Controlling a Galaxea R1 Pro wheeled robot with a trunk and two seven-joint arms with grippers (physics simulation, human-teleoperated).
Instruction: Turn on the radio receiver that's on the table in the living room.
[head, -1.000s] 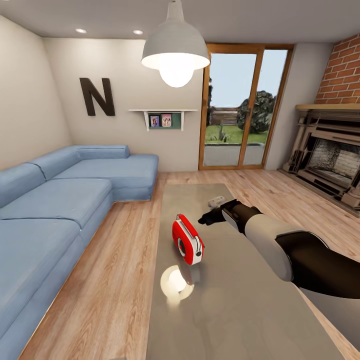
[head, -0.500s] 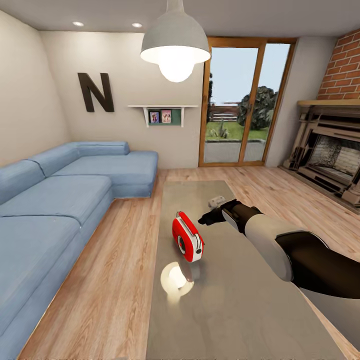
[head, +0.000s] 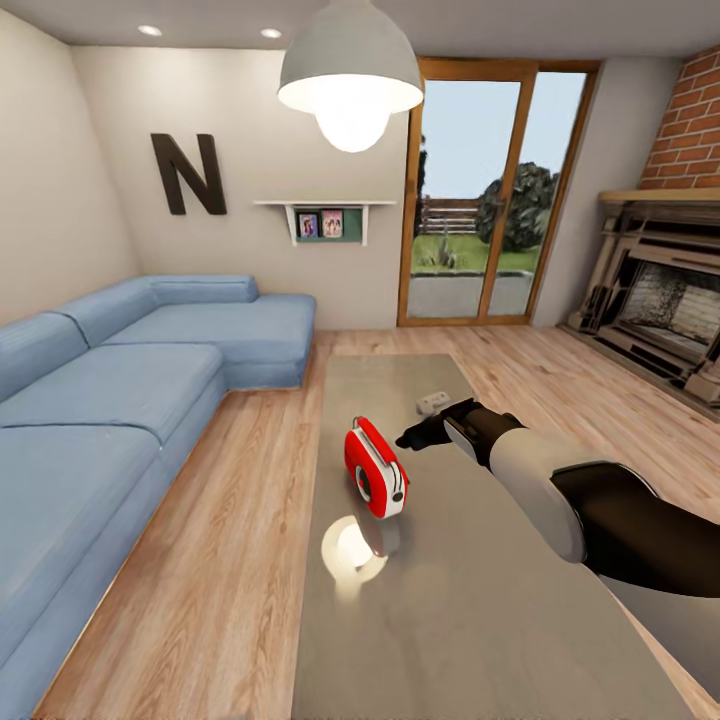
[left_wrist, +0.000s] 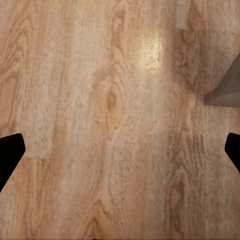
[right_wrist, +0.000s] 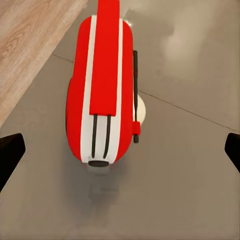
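The red radio receiver (head: 375, 480) stands upright on the glossy grey table (head: 450, 600), toward its left side. In the right wrist view the radio (right_wrist: 102, 90) shows its red top with white trim and thin handle. My right gripper (head: 412, 438) hovers just right of and behind the radio, open, with nothing held. In its own view the right gripper (right_wrist: 120, 155) has its dark fingertips (right_wrist: 10, 152) spread wide, the radio ahead of them. My left gripper (left_wrist: 120, 155) is open over bare wood floor beside a table corner (left_wrist: 225, 90).
A small flat grey gadget (head: 432, 401) lies on the table behind my right gripper. The blue L-shaped sofa (head: 110, 400) runs along the left. The fireplace (head: 660, 300) is at the right, and glass doors (head: 480, 200) are at the back. A pendant lamp (head: 350, 75) hangs overhead.
The whole head view has shifted slightly, so the camera moved. The radio sits a touch higher in the picture. My right arm keeps the same pose.
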